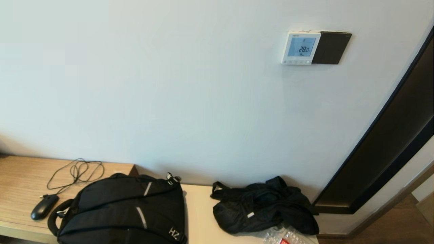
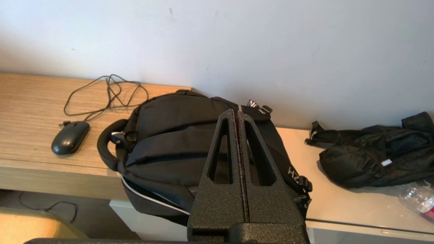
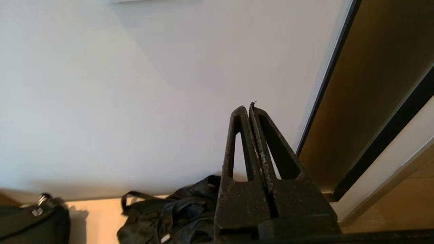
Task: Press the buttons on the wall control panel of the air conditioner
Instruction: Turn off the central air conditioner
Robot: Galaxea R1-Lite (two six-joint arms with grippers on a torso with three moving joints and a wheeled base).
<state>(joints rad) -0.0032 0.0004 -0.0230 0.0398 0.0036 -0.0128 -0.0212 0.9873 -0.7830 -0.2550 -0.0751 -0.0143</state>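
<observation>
The white wall control panel [image 1: 300, 48] hangs high on the wall at the right, its pale blue screen showing 28.0. The row of tiny buttons [image 1: 297, 62] runs along its lower edge. Neither gripper shows in the head view. My left gripper [image 2: 236, 113] is shut and empty, held above the black backpack [image 2: 176, 142]. My right gripper [image 3: 249, 107] is shut and empty, pointing at the bare wall well below the panel. Only a thin sliver of the panel's lower edge [image 3: 152, 1] shows in the right wrist view.
A dark brown-black plate [image 1: 331, 47] sits right of the panel. A dark door frame [image 1: 386, 142] runs down the right. On the wooden desk [image 1: 20, 183] and the white surface beside it lie a mouse [image 1: 44, 206] with cable, the backpack [image 1: 125, 210], a black cloth bag [image 1: 264, 206] and a plastic bottle [image 1: 284, 237].
</observation>
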